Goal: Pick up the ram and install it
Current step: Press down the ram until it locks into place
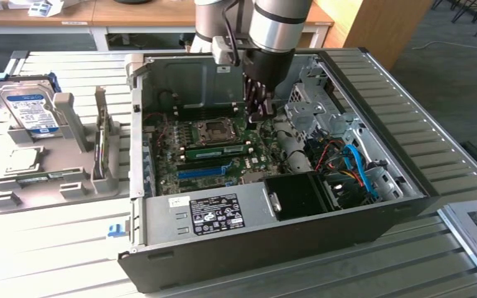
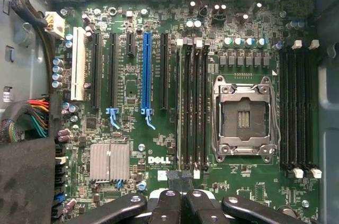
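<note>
The ram (image 1: 218, 150) is a long green stick lying seated in a memory slot on the motherboard (image 1: 190, 162), just in front of the empty processor socket (image 1: 215, 130). In the wrist view the ram (image 2: 179, 102) is seen edge-on in the slot nearest the blue connector. My gripper (image 1: 259, 113) hangs inside the open computer case (image 1: 255, 248), slightly above the board and beside the socket. In the wrist view the gripper (image 2: 180, 180) is shut, its black fingertips (image 2: 172, 177) pressed together over the slot's end, with nothing between them.
A grey holder (image 1: 52, 186) on the exterior view's left carries a hard drive (image 1: 31, 112), a square silver processor (image 1: 23, 161) and a thin green board (image 1: 102, 149) standing on edge. Drive cages and blue and red cables (image 1: 350, 164) crowd the case's right side.
</note>
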{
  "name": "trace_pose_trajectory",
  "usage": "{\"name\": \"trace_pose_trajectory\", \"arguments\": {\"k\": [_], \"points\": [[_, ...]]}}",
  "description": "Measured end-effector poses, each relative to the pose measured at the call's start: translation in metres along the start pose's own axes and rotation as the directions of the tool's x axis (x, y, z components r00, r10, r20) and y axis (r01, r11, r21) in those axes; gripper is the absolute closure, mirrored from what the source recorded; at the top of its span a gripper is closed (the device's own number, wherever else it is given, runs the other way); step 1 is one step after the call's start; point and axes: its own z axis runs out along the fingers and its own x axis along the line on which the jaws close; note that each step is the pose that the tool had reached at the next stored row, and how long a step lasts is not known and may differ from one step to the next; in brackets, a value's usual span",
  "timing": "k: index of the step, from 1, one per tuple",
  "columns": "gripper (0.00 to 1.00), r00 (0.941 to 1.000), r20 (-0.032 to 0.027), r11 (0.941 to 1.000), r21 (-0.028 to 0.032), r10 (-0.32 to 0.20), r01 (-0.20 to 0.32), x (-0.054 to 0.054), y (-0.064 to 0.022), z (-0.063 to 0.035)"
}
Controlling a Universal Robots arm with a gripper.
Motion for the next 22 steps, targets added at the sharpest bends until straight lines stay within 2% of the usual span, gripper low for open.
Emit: {"name": "trace_pose_trajectory", "arguments": {"k": [19,22], "points": [[0.90,1.0000,-0.0060,1.0000,0.0000,0.000,0.000,0.000,-0.0010,0.0176],[0.90,0.9999,-0.0109,1.0000,0.0002,0.001,-0.001,-0.001,-0.0017,0.0297]]}}
